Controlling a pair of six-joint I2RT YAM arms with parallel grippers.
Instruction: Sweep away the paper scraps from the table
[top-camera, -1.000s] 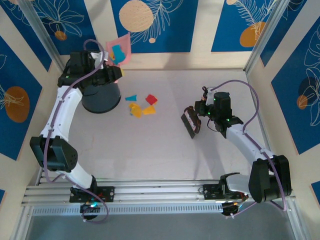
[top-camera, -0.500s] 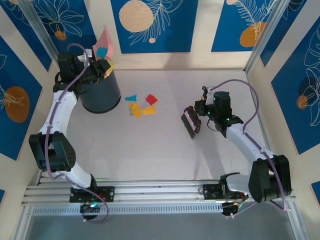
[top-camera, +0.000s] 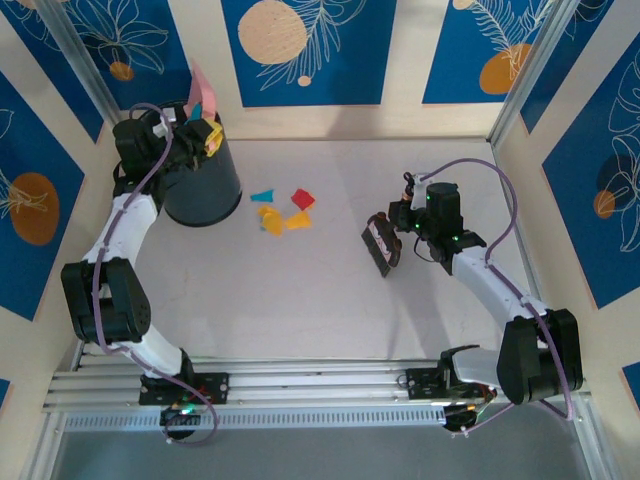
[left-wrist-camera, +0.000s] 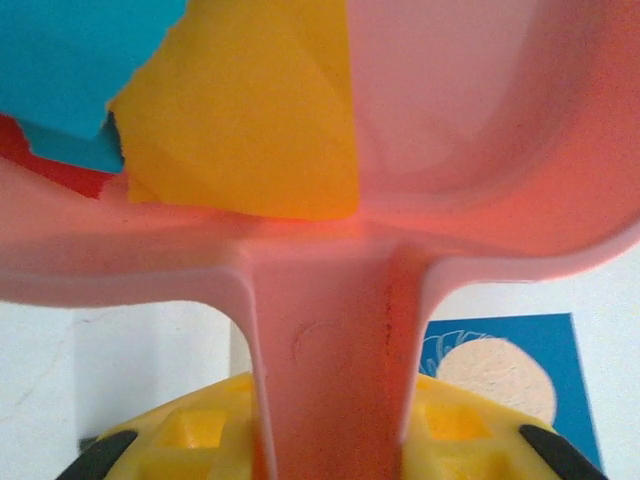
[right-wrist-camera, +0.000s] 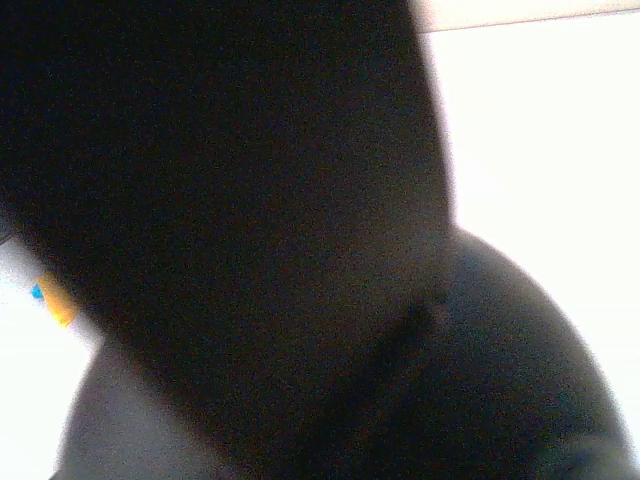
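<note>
Left gripper (top-camera: 207, 133) clamped shut on the handle of the one pink dustpan (left-wrist-camera: 480, 150). We count three paper scraps (left-wrist-camera: 250, 120) in the pan and about five on the table (top-camera: 300, 300), just beside the one black bin (top-camera: 205, 190). The left arm reaches far-left, with the pan upright over the bin. Right gripper (top-camera: 405, 228), arm bent, is closed on one brush (top-camera: 380, 245).
</note>
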